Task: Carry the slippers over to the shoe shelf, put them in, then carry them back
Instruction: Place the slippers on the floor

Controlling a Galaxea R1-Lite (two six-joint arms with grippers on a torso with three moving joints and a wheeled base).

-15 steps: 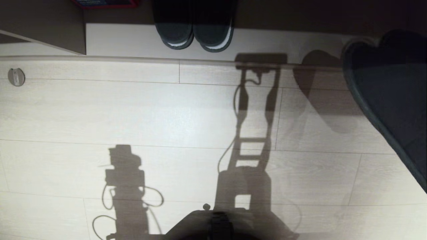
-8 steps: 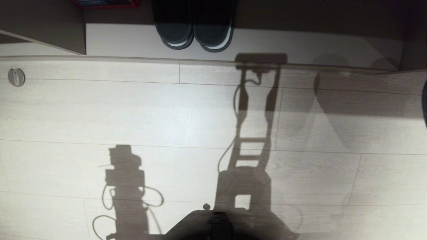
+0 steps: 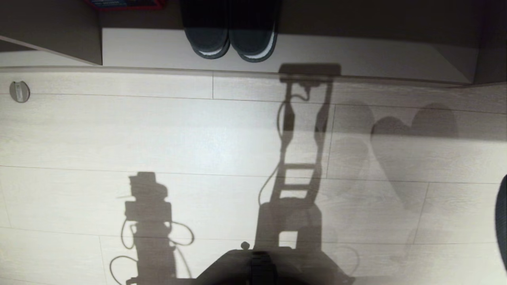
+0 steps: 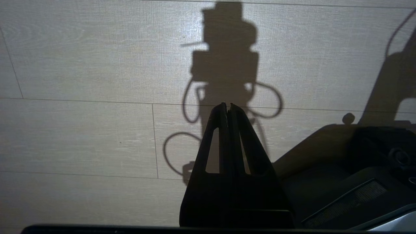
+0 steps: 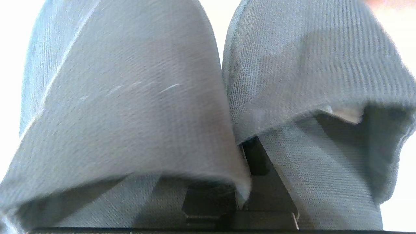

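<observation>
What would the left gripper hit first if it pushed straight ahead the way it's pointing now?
Most likely the floor. The left gripper is shut and empty, aimed at bare pale planks crossed by the robot's own shadow. Nothing else shows in that line, though how far off the floor lies is unclear.

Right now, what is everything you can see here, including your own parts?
Slippers: two, grey-blue fabric, pinched together in the right tool, filling the right wrist view.
Dark slippers: two, white sole edges, side by side in the shoe shelf, toes outward.
Shoe shelf: one, pale beige, along the far edge of the floor.
Red-edged thing: one, at the head view's top edge, mostly cut off.
Round disc: one, grey, on the floor at far left.
Floor: pale wood planks, crossed by the robot's shadows.
Left tool: black, shut, empty, above the floor.
Right tool: black, shut on the slippers.
</observation>
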